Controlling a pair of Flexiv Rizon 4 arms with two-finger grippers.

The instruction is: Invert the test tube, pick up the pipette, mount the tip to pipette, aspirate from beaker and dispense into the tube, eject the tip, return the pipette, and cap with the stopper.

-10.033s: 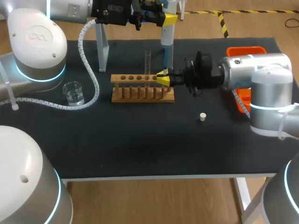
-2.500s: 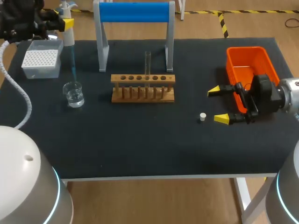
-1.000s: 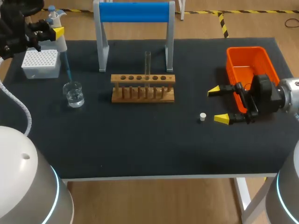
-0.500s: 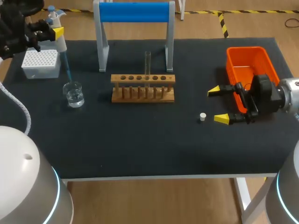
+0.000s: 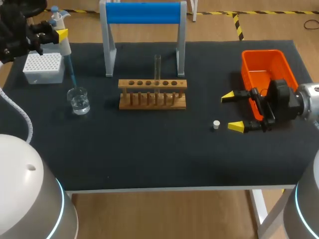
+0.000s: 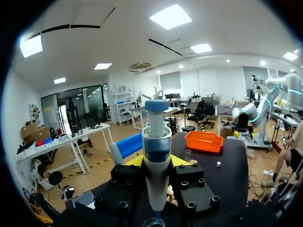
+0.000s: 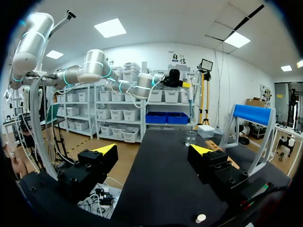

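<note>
Now the left gripper, clamped on the pipette, has swung from above the rack to hang its tip just over the beaker at the left, so aspirating looks next. The right gripper waits spread wide beside the stopper.

Test tube: clear glass, upright in a hole of the wooden rack.
Pipette: white body, blue plunger cap, near-vertical, clamped in left pincer, well left of the rack and farther back.
Tip: blue, mounted, pointing down, end at the beaker's mouth; contact with liquid cannot be told.
Beaker: small, clear, holding liquid, upright on worktop left of the rack.
Stopper: small, white, on worktop right of the rack, nearer the front edge.
</note>
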